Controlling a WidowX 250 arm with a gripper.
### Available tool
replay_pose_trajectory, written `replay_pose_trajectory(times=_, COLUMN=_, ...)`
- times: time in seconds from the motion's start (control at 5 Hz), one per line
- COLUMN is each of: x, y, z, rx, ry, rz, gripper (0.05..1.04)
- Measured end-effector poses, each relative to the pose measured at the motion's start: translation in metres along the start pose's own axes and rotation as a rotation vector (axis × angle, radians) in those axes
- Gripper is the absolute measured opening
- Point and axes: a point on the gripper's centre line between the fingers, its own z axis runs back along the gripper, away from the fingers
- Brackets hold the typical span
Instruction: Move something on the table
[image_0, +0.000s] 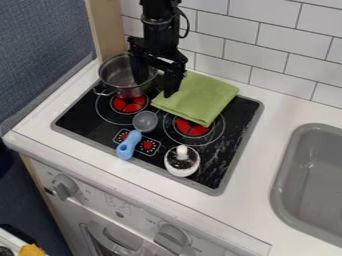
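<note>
The black gripper (155, 89) hangs over the back of the black stove top (103, 131). It is open: its two hard, dark fingers stand apart, one over the pot (119, 75) and the other outside it, near the green cloth (204, 97). I cannot tell if they touch anything.

The task only says "something", so I cannot tell which thing it means. The pot, the cloth, the spoon (136, 133) and the white round thing (182, 167) all sit on the stove top. The pot is round, smooth and shiny, with thin loop handles, and it stands at the back left. The cloth looks soft. It is folded flat, and a corner lies over part of a red ring. The spoon has a round, see-through grey bowl and a fat blue handle that points to the front. The white thing is round like a ball, with black specks and a little white knob on top, near the front edge.

The stove top is flat, with red patches, thin white circles and pale streaks. The white counter (244, 165) is smooth. The grey sink (281, 175) has round corners. Shiny white tiles (267, 45) line the back, and the blue wall (47, 45) looks woven.
</note>
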Motion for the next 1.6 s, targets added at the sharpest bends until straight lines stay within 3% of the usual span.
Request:
replay_pose_trajectory(times=0.2, x=-0.003, y=-0.003, z=-0.009, rx=-0.012, ry=0.024, rz=-0.004, gripper=1.000)
replay_pose_trajectory(times=0.4, x=-0.007, y=-0.022, z=0.006, rx=-0.027, ry=-0.034, rz=-0.057, gripper=0.999)
replay_pose_trajectory(times=0.6, x=-0.017, y=-0.056, z=0.046, rx=-0.006, ry=-0.151, rz=-0.163, gripper=0.999)
replay_pose_trajectory(times=0.8, x=-0.039, y=-0.088, z=0.051, rx=-0.009, ry=-0.174, rz=-0.249, gripper=0.999)
replay_pose_trajectory(times=1.2, x=-0.071, y=-0.107, z=0.029, rx=0.006, ry=-0.093, rz=-0.312, gripper=0.999)
replay_pose_trajectory(times=1.6, x=-0.071, y=-0.110, z=-0.003, rx=0.007, ry=0.011, rz=-0.310, gripper=0.999)
